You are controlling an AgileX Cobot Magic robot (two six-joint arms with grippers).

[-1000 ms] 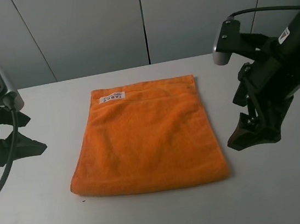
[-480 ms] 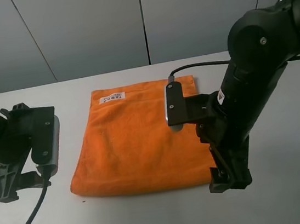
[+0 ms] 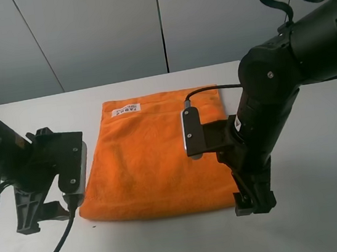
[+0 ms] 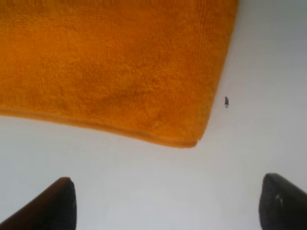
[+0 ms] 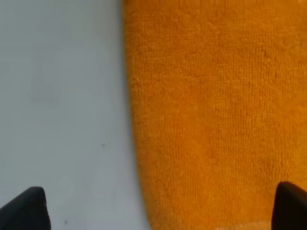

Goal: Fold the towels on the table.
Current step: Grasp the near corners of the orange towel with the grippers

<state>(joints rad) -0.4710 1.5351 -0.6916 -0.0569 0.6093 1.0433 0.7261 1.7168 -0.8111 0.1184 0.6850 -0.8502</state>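
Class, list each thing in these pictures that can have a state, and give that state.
towel: lying flat on the table, ungripped
label: face up near the far hem
left gripper: open, empty, beside the towel's near corner
right gripper: open, empty, over the towel's side edge

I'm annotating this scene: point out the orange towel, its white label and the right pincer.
orange towel (image 3: 160,158), exterior high view, middle of the cloth.
white label (image 3: 126,110), exterior high view, centre of the tag.
right pincer (image 5: 158,207), right wrist view, midway between its fingertips.
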